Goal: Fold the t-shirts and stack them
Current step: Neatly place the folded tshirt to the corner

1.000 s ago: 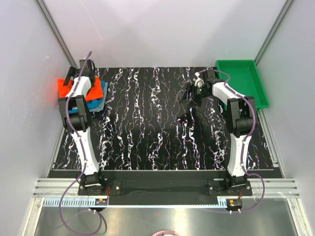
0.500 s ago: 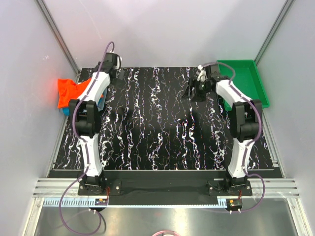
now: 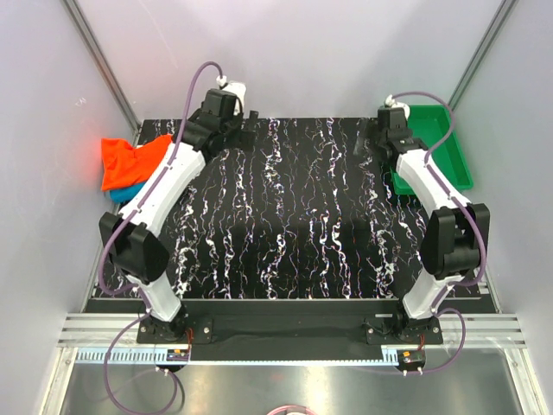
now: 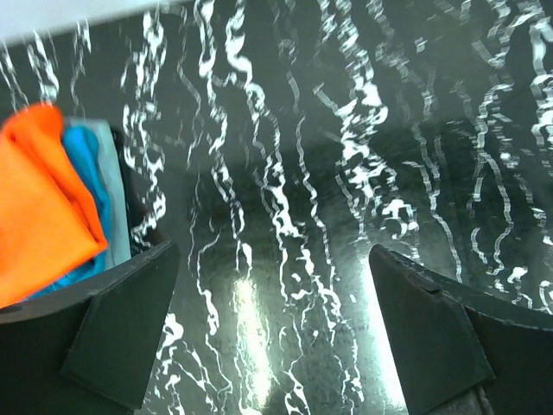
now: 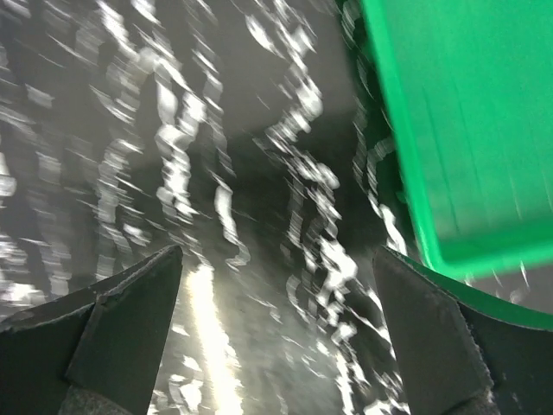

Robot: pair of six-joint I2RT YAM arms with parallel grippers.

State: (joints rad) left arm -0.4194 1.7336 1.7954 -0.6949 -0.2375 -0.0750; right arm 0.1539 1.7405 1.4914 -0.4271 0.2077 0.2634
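Note:
The orange-red t-shirt lies folded on top of the teal-blue t-shirt at the table's far left edge. Both show in the left wrist view, orange over teal. My left gripper is open and empty, raised over the far middle-left of the table, well right of the shirts. My right gripper is open and empty, near the far right, beside the green tray's left rim. In each wrist view the jaws stand wide apart with only bare table between them.
A rigid green tray stands at the far right corner; its left wall shows in the right wrist view. The table is black with white marbling. Grey walls and metal posts close in the sides and back.
My left arm has lifted off the shirt stack and swung right toward the far middle. My right arm has moved right and farther back, toward the tray. The shirts stay stacked at the left edge.

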